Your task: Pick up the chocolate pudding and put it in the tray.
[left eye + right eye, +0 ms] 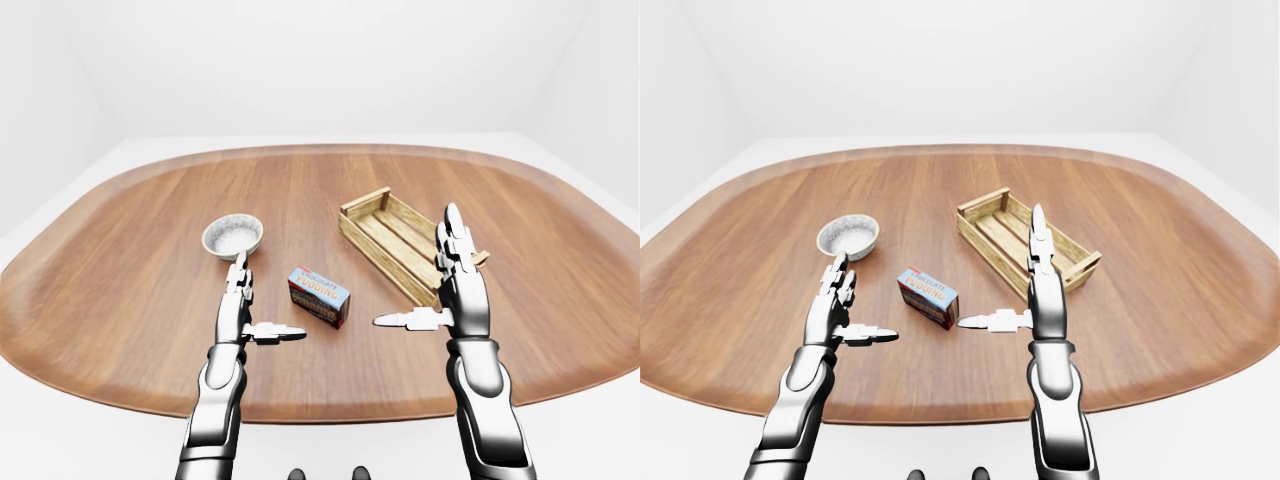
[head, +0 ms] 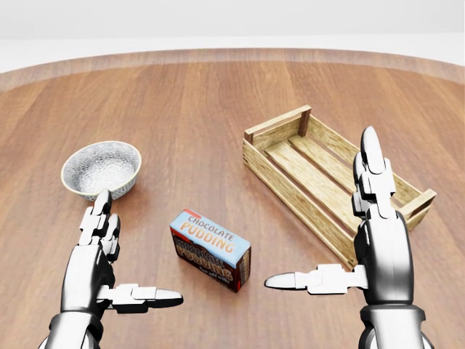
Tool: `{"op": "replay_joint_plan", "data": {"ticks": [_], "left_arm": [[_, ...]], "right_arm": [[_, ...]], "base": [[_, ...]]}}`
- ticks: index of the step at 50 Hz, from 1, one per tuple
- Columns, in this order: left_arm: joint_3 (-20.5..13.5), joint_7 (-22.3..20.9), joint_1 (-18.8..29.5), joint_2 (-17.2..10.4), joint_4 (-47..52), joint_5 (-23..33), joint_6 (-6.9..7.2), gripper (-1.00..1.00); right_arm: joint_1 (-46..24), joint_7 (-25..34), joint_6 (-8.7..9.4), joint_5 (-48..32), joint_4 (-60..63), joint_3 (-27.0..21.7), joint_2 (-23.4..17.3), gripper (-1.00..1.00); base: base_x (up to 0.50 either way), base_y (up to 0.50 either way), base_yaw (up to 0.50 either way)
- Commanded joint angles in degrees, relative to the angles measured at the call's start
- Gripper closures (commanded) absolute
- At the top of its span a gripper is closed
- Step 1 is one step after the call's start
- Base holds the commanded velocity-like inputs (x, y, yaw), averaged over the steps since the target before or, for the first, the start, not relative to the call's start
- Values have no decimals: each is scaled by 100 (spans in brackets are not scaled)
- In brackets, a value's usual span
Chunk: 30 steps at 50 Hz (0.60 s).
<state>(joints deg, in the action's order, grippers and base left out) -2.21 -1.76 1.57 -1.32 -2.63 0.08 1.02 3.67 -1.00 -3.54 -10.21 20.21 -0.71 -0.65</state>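
Observation:
The chocolate pudding box lies on the wooden table, blue on top with dark sides, low in the middle of the head view. A slatted wooden tray stands empty to its upper right. My left hand hovers to the left of the box, fingers spread and open. On the other side my right hand is open too, thumb pointing at the box, long fingers upright before the tray's near wall. Neither hand touches the box.
A speckled grey bowl sits at the left, just above my left hand. The oval wooden table fills the views; its near edge runs under my forearms in the eye views. White walls lie beyond.

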Motion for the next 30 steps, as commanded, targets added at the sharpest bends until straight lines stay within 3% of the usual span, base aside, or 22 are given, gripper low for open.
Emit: {"op": "replay_joint_plan", "data": {"ticks": [1,3,4,8,10,11,14,16,19,22,30], "left_arm": [[3,2,-3,2,16,2,12,-100],[-2,4,15,1,-39,4,-26,-100],[-1,6,13,1,-19,3,-7,-100],[1,5,12,0,-15,4,-1,-100],[12,15,10,0,-35,32,-10,-100],[11,18,12,0,-39,36,-6,-100],[19,19,-1,3,8,48,28,-100],[20,19,2,3,26,51,53,-100],[19,17,0,3,31,51,56,-100],[15,14,1,3,5,49,34,-100],[9,16,8,2,-7,45,26,-100]], "right_arm": [[-9,5,6,7,-11,-1,-2,-100],[-9,6,16,6,4,-4,-3,-100],[15,-26,-146,5,-163,-1,-3,-100],[2,-4,-76,11,-85,-2,-3,-100],[24,-25,-146,12,-194,-2,-2,-100],[8,3,-40,11,-42,-6,-3,-100],[35,-35,-146,12,-261,-1,-2,-100],[4,14,-8,13,-15,-6,-3,-100],[26,-19,-146,19,-202,-7,-3,-100],[2,23,36,20,15,-8,-2,-100],[-9,21,60,15,18,-5,0,-100]], "base": [[19,0,0],[19,0,0],[18,0,0],[19,0,0],[19,0,0],[18,0,0],[19,0,0],[19,0,0],[19,0,0],[19,0,0],[18,0,0]]}}
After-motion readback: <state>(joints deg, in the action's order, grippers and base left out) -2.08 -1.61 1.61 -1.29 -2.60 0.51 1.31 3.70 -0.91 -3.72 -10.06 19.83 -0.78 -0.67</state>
